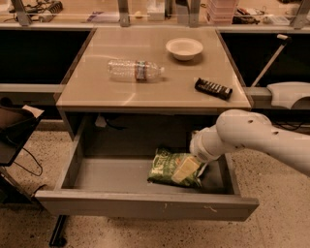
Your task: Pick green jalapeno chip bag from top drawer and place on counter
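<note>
The green jalapeno chip bag (167, 167) lies in the right half of the open top drawer (145, 206). The white arm comes in from the right and reaches down into the drawer. The gripper (186, 168) sits right on the bag's right end, mostly hidden behind the arm's wrist. The beige counter (160, 92) is above the drawer.
On the counter lie a clear water bottle (134, 70), a white bowl (184, 48) and a small black packet (213, 88). A cluttered ledge with metal posts (123, 12) runs along the back. A dark object with cables (14, 133) stands at the left.
</note>
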You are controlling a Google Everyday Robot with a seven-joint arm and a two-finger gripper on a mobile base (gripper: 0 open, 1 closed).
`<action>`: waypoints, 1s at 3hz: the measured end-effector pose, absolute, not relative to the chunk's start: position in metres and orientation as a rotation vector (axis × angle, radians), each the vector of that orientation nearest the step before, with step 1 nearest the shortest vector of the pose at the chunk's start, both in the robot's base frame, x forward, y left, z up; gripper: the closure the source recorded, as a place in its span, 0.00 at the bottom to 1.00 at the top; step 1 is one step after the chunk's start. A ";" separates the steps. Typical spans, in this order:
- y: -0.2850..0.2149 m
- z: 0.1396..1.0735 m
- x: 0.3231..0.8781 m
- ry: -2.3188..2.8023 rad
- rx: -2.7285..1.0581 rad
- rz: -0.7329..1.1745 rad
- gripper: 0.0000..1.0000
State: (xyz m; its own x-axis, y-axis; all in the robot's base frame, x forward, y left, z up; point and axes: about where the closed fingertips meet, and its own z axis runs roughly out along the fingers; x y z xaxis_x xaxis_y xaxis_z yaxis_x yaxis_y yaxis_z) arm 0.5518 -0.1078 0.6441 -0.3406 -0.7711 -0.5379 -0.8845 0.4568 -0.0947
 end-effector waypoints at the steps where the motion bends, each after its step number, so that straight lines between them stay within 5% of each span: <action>1: -0.108 0.634 0.512 2.284 -1.467 0.274 0.00; 3: -0.109 0.632 0.511 2.291 -1.460 0.302 0.00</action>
State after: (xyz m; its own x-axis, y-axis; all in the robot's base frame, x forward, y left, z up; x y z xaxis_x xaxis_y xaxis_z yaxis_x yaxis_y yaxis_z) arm 0.5113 -0.1092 0.6319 -0.3704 -0.8148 -0.4459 -0.9026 0.4292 -0.0346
